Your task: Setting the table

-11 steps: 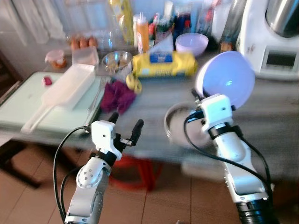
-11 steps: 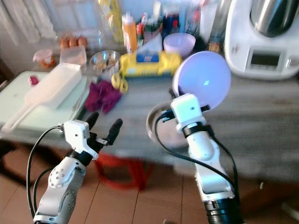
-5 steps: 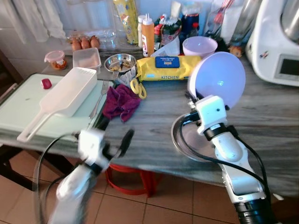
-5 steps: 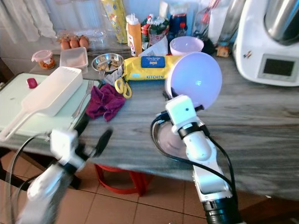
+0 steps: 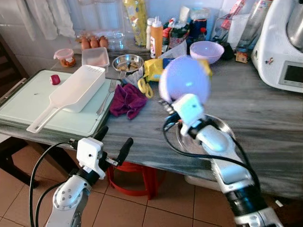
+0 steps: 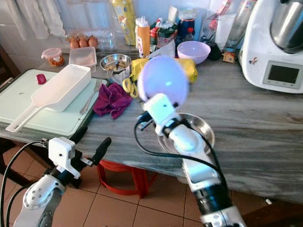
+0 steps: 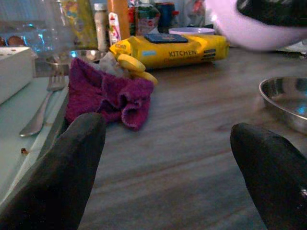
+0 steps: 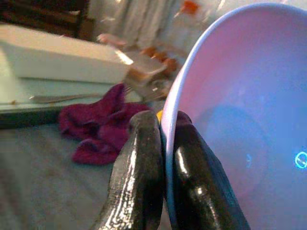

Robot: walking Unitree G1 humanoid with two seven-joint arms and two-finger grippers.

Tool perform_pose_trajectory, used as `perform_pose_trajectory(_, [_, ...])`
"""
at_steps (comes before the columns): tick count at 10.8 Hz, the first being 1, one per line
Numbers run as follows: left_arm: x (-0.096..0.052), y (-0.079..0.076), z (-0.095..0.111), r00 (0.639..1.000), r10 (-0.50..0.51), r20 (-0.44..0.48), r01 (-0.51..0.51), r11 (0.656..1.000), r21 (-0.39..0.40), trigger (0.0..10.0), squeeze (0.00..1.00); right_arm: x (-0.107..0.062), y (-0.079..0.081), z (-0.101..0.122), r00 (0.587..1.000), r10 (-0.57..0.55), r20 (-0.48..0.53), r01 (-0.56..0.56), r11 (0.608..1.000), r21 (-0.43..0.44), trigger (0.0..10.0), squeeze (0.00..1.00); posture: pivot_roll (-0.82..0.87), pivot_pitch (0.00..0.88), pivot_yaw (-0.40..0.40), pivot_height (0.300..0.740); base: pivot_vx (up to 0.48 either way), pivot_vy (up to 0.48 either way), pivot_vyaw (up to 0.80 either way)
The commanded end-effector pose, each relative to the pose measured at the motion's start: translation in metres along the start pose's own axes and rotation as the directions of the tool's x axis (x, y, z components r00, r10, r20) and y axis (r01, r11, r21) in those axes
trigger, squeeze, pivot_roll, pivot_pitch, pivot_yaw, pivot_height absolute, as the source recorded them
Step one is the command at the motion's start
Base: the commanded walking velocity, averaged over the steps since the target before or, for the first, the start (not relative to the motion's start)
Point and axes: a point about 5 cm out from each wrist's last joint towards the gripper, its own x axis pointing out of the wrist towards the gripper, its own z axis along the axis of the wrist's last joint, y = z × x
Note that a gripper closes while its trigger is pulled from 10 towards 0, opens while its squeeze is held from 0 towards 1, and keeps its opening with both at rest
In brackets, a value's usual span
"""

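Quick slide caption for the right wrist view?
Right gripper pinches the lilac bowl by its rim, above the grey counter.

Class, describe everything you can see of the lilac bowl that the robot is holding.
The lilac bowl is a smooth, glossy, plastic-looking round bowl, empty inside. The right pincer pinches its rim, one finger inside and one outside. It is held on edge in the air above the grey counter, its hollow facing the camera, near the steel plate. Nothing else touches it.

cloth (image 5: 127, 99) left of metal plate (image 5: 227, 132), bowl (image 5: 207, 50) behind
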Motion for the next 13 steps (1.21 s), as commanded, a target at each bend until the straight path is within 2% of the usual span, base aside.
perform_pose_trajectory(1, [-0.004, -0.003, 0.000, 1.000, -0.026, 0.005, 0.026, 1.000, 0.005, 10.0, 0.00, 0.006, 0.004, 0.002, 0.999, 0.051, -0.012, -0.051, 0.998, 0.032, 10.0, 0.00, -0.04, 0.142, 0.021, 0.740, 0.000, 0.000, 0.00])
perform_pose_trajectory(2, [-0.006, -0.002, -0.005, 1.000, -0.027, -0.004, 0.027, 1.000, 0.005, 10.0, 0.00, 0.009, 0.009, -0.001, 0.993, 0.110, -0.044, -0.109, 0.994, 0.033, 10.0, 0.00, -0.04, 0.147, 0.022, 0.740, 0.000, 0.000, 0.00])
perform_pose_trajectory(4, [-0.007, -0.002, -0.014, 1.000, -0.024, -0.018, 0.024, 1.000, -0.008, 10.0, 0.00, 0.013, 0.013, -0.004, 0.986, 0.152, -0.074, -0.147, 0.987, 0.066, 10.0, 0.00, -0.04, 0.149, 0.021, 0.740, 0.000, 0.000, 0.00])
perform_pose_trajectory(7, [-0.006, -0.003, -0.031, 0.999, -0.032, -0.038, 0.031, 0.999, -0.032, 10.0, 0.00, 0.009, 0.018, -0.016, 0.959, 0.218, -0.183, -0.208, 0.975, 0.073, 10.0, 0.00, -0.04, 0.147, 0.022, 0.740, 0.000, 0.000, 0.00])
perform_pose_trajectory(9, [-0.008, -0.002, -0.041, 0.997, -0.040, -0.059, 0.037, 0.998, -0.043, 10.0, 0.00, 0.006, 0.018, -0.021, 0.940, 0.232, -0.248, -0.204, 0.970, 0.134, 10.0, 0.00, -0.04, 0.147, 0.027, 0.740, 0.000, 0.000, 0.00])
perform_pose_trajectory(13, [-0.009, 0.000, -0.052, 0.996, -0.054, -0.069, 0.050, 0.997, -0.052, 10.0, 0.00, 0.004, 0.016, -0.024, 0.932, 0.230, -0.280, -0.196, 0.970, 0.144, 10.0, 0.00, -0.04, 0.145, 0.029, 0.740, 0.000, 0.000, 0.00])
